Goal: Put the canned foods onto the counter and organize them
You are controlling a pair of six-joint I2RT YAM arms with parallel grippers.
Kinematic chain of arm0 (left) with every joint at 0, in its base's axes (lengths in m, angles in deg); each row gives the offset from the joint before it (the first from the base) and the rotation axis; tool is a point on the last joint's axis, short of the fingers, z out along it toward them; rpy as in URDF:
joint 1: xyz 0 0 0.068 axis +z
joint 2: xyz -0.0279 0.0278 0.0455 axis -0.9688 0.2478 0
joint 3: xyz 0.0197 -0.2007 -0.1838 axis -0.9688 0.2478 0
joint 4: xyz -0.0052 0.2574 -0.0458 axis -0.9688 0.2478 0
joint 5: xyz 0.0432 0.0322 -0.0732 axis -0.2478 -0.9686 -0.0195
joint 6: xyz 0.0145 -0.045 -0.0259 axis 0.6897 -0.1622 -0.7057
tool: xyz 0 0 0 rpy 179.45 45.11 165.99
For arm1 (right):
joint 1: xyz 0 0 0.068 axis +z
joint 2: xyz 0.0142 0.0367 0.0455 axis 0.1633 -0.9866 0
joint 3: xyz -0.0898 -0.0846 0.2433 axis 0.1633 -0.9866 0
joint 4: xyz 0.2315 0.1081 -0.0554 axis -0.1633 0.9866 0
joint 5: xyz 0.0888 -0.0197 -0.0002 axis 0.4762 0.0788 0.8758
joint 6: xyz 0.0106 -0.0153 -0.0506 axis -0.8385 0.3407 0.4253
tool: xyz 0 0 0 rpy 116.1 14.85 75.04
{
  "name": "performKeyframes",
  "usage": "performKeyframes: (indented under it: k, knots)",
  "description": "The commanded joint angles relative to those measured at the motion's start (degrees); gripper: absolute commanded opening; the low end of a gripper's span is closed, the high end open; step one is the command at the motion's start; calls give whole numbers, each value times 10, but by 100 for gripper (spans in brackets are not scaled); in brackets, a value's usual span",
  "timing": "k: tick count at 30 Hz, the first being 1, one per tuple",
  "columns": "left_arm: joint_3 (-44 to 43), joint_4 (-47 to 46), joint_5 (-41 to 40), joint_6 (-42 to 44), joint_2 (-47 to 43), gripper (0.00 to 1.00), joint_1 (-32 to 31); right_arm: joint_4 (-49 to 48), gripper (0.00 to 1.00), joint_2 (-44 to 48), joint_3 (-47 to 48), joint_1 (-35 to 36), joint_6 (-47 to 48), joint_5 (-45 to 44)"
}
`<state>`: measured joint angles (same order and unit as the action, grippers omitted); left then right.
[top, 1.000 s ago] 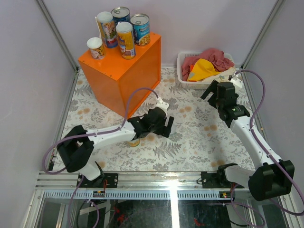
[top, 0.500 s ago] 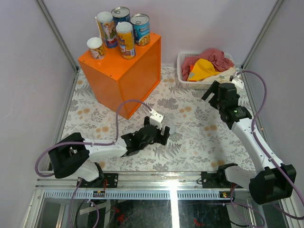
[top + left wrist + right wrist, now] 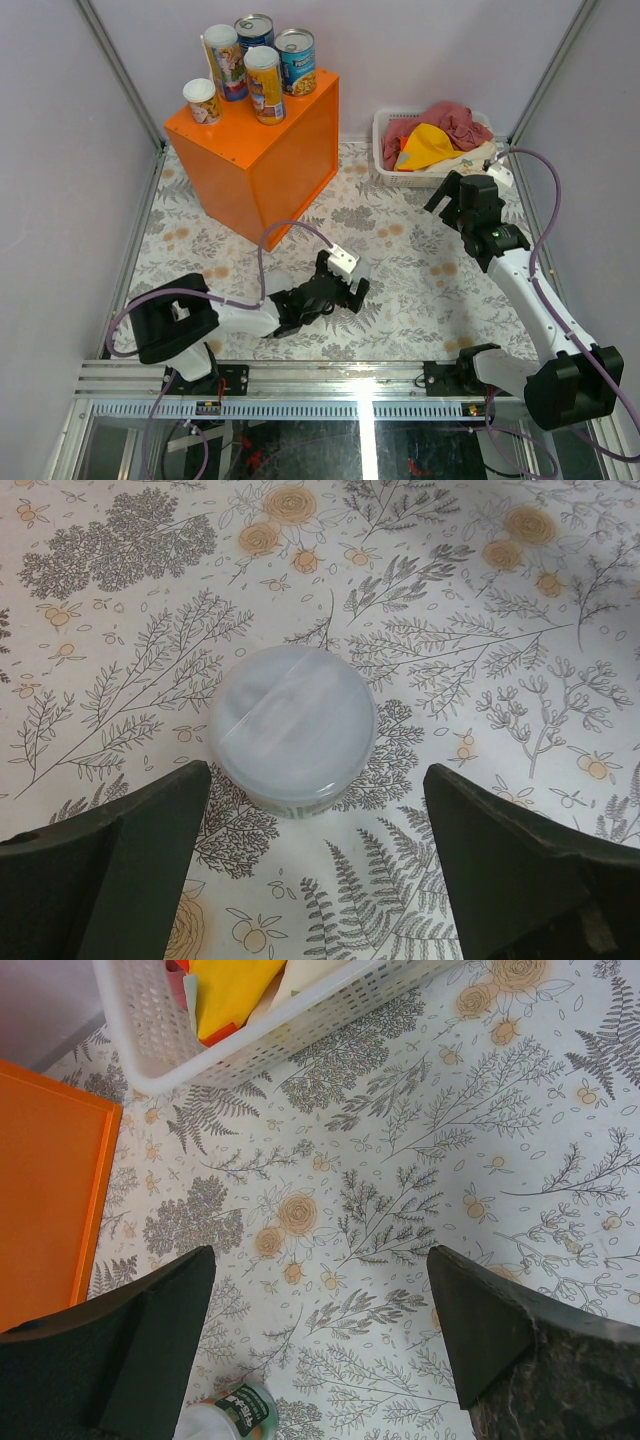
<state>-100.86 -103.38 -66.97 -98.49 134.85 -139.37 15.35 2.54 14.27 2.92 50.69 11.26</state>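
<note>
left hand (image 3: 315, 772), fingers spread apart, hangs over a white-lidded can (image 3: 293, 725) upright on the floral surface (image 3: 520, 600); right hand (image 3: 320, 1260) also apart, near the basket (image 3: 140, 1020).

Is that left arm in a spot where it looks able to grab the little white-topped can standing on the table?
Probably yes. The left gripper hangs open right above the white-topped can, with its fingers spread to either side. Only flowered tablecloth shows around the can, with nothing in the way.
</note>
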Motion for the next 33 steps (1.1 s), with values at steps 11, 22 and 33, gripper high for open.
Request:
performKeyframes:
  k: [11,22,33]
  knots:
    - [-16,-142,-43,30,73,88,-4,-5,93,13,-1,-3,17,-6]
    - [-42,-183,-103,13,119,84,-4,0,93,23,-5,-2,25,-6]
    - [-97,-159,-171,29,142,1,-8,-1,93,23,-4,0,27,-1]
